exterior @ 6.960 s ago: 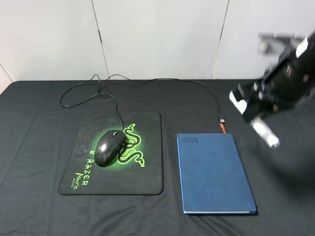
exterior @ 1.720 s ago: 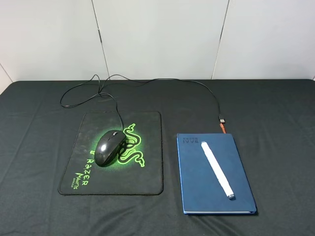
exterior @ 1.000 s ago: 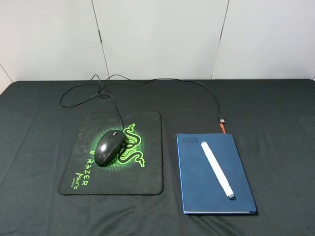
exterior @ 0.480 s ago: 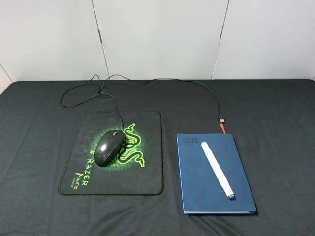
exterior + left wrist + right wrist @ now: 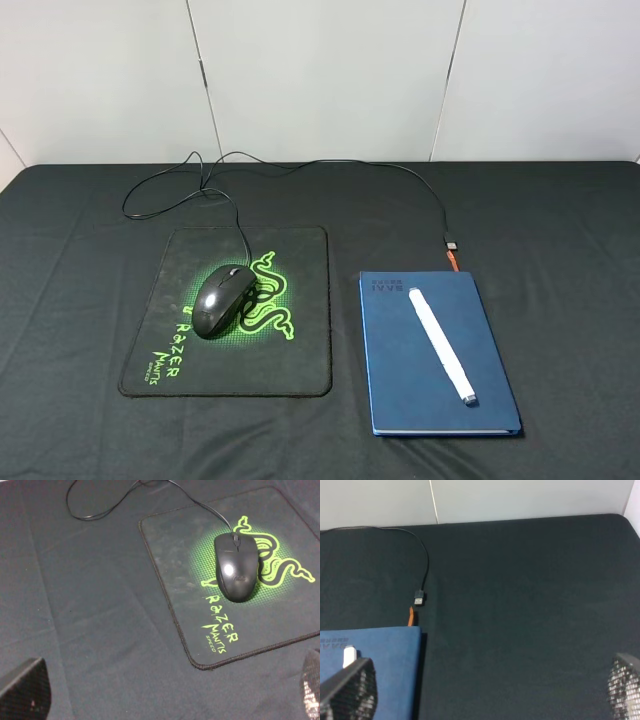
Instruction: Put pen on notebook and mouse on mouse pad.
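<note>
At the left of the overhead frame the mouse (image 5: 222,300) sits on the mouse pad (image 5: 300,360), over the green logo, its cable (image 5: 330,164) looping toward the upper left and then running right to a plug (image 5: 451,244) beside the notebook. That half looks done to me. My left gripper (image 5: 160,695) is held back from it, fingers wide apart, holding nothing. Right of centre the pen (image 5: 441,344) lies diagonally on the notebook (image 5: 400,380), fully within its cover, so I judge that done too. My right gripper (image 5: 485,690) is spread wide and empty. Everything rests on a black cloth table (image 5: 80,420); pale wall panels (image 5: 320,70) fill the top.
</note>
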`<state>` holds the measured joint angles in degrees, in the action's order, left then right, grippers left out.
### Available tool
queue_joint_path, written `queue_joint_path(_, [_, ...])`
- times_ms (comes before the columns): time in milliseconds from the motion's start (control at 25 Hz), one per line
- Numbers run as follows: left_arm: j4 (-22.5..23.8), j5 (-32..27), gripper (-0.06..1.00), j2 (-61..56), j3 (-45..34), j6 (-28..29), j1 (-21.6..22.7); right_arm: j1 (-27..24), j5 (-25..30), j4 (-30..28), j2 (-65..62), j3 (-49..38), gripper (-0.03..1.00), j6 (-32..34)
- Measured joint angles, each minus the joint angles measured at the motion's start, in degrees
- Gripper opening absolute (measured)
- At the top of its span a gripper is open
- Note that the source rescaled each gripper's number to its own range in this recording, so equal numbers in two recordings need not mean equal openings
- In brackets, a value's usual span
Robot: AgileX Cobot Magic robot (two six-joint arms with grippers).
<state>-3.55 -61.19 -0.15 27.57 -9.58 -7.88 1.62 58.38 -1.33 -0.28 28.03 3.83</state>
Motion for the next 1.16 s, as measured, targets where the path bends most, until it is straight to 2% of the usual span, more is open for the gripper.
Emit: queue_joint_path(1160, [0.1, -0.1, 1.0, 0.0, 0.0, 0.0, 0.0, 0.0, 0.0, 0.0, 0.0, 0.0, 1.0, -0.1])
